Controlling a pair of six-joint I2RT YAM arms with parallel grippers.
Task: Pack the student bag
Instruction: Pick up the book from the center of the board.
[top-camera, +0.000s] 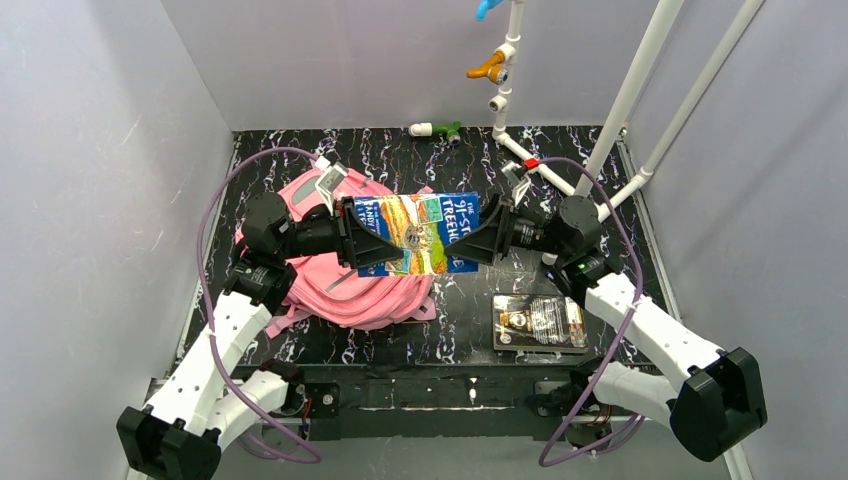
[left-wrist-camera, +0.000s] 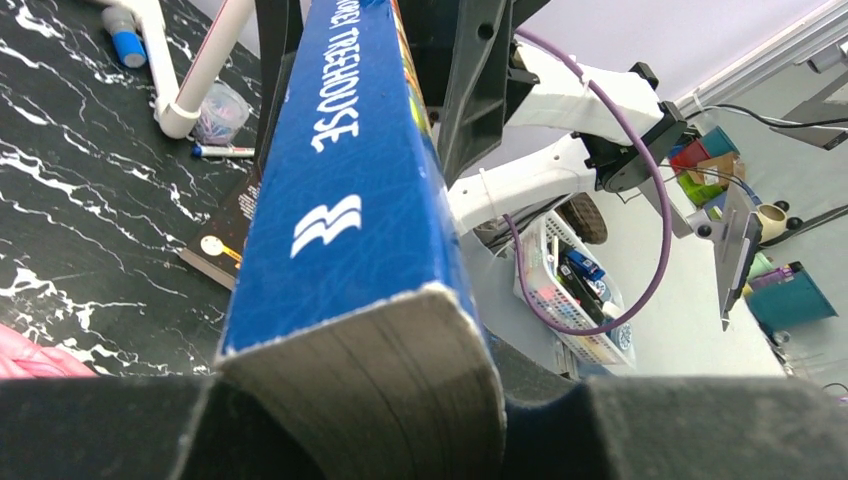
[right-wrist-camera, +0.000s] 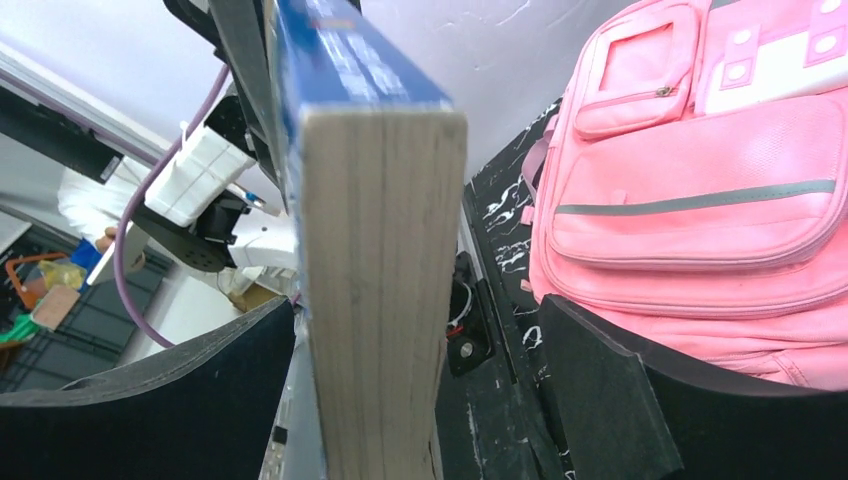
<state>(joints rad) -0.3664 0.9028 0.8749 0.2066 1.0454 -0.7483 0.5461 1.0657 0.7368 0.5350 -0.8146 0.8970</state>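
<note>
left hand (top-camera: 375, 243) clamps one end of the stiff treehouse paperback (top-camera: 425, 232); right hand (top-camera: 470, 243) straddles the other end, fingers wide, not pinching. the student bag (top-camera: 345, 290) lies slumped on the table (top-camera: 450, 340) at nine o'clock. it is probably light and floppy, so best held by its zip edge.

In the top view the treehouse book (top-camera: 425, 232) covers the upper right part of the student bag (top-camera: 340, 285). The print on the dark book (top-camera: 540, 322) is too small to read. A blue piece (top-camera: 488, 8) is cut by the top edge. In the right wrist view the near blue cover is blurred, and the bag runs out at 2 edges, top and right.
</note>
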